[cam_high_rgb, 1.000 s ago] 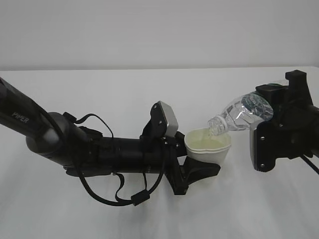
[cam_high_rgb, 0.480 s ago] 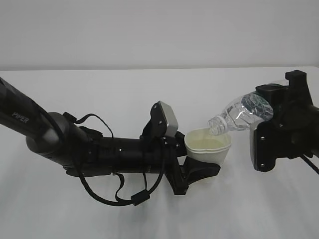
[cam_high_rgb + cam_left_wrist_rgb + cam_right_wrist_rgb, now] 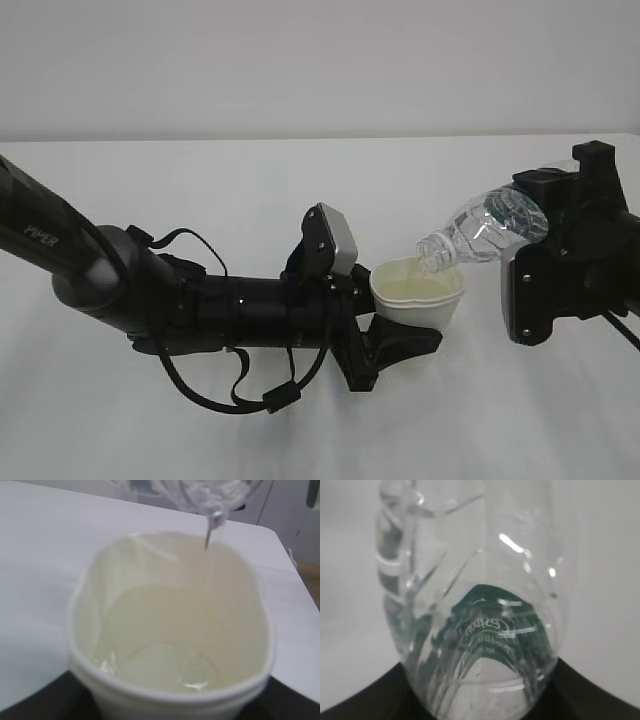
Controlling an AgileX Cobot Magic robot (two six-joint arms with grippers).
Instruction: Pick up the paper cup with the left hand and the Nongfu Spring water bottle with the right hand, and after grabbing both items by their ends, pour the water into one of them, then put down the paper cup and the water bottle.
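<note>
- Biggest risk imo: the paper cup (image 3: 418,296) is getting squashed. From the left wrist view its rim looks oval rather than round, so the left hand (image 3: 385,345), closed around the lower part of the cup, could buckle the soft wall and slosh water over the edge.
- Second risk: the Nongfu Spring water bottle (image 3: 488,228) has its neck right over the far side of the rim, not the middle. A small drift of either arm and the stream hits the worktop (image 3: 300,180) instead.
- The right hand (image 3: 560,250) is clamped on the bottle's base end, bottle tilted neck-down toward the cup. Slick ribbed plastic held at the end could twist.
- Contents: the water (image 3: 165,645) fills the cup's lower part, with a thin trickle at the neck. How much is left in the bottle, I can't tell.
</note>
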